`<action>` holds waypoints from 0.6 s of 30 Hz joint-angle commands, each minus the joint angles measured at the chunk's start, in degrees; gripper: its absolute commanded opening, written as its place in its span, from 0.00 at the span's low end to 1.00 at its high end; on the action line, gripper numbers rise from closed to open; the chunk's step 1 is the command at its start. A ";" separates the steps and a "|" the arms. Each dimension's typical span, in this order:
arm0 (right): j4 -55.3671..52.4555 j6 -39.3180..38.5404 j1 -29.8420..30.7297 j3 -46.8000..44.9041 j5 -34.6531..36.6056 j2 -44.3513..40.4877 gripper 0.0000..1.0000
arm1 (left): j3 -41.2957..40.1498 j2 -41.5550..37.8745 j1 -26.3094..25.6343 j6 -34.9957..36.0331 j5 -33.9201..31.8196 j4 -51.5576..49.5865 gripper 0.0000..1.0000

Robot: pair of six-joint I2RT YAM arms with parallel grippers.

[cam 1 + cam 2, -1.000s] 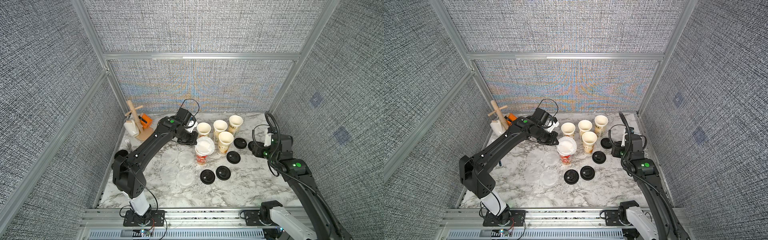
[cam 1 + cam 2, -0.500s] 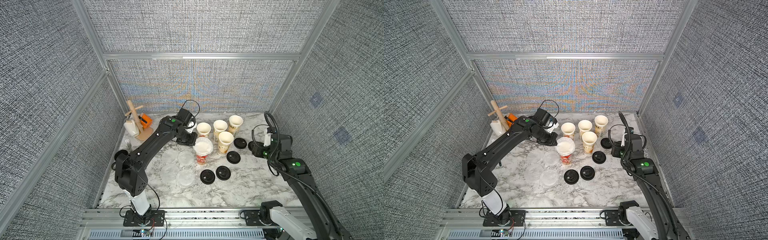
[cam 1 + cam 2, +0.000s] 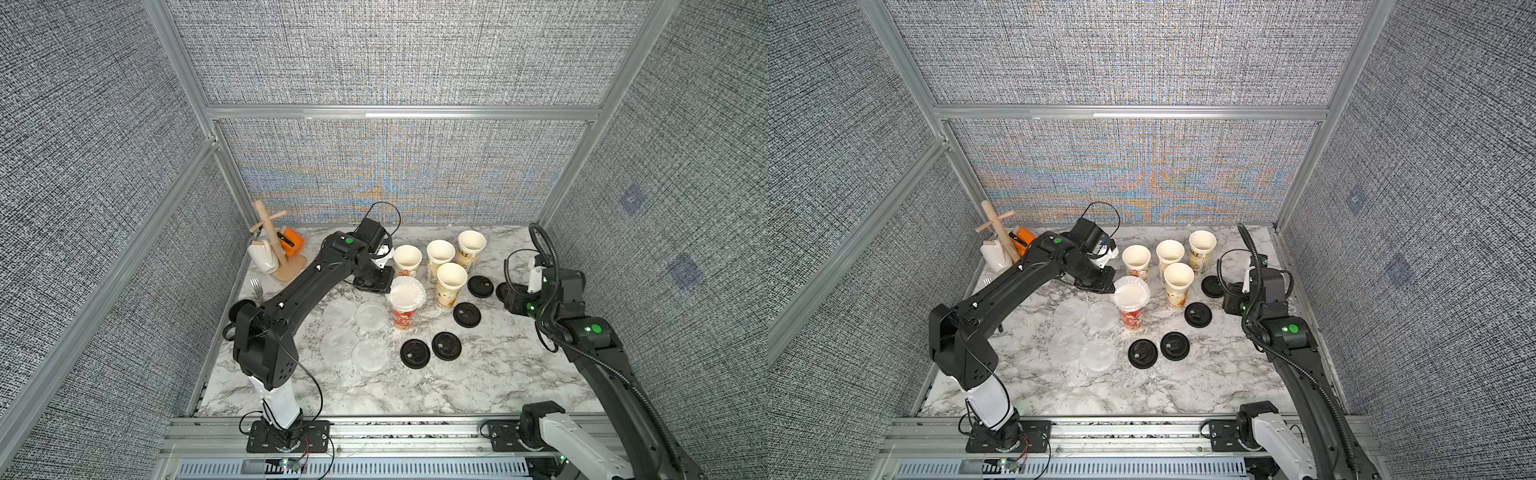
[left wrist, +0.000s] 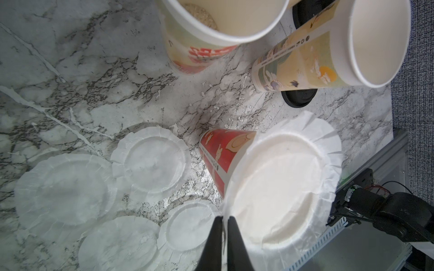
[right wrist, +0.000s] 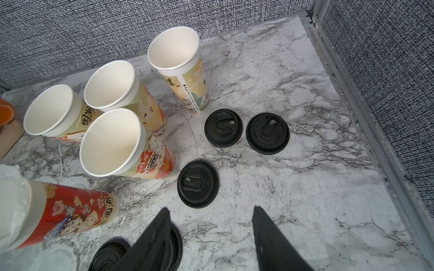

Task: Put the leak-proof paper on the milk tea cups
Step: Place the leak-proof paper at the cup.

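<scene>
A paper disc (image 4: 281,178) covers the red cup (image 4: 223,150), rim at the tips of the left hand (image 4: 224,218), nearly closed, grip unclear; only its own wrist view shows the right hand (image 5: 211,208) open, empty.

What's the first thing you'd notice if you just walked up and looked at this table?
The red cup near the middle, the only one capped with a frilly white paper disc, with the left gripper at the disc's edge. Four open cups stand behind it, four spare discs lie flat beside it, and black lids dot the marble table nearby.
</scene>
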 commanded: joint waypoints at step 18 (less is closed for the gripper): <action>-4.89 4.83 6.10 -1.95 -2.15 -1.08 0.80 | 3.29 -6.25 0.01 1.76 -1.57 2.11 0.94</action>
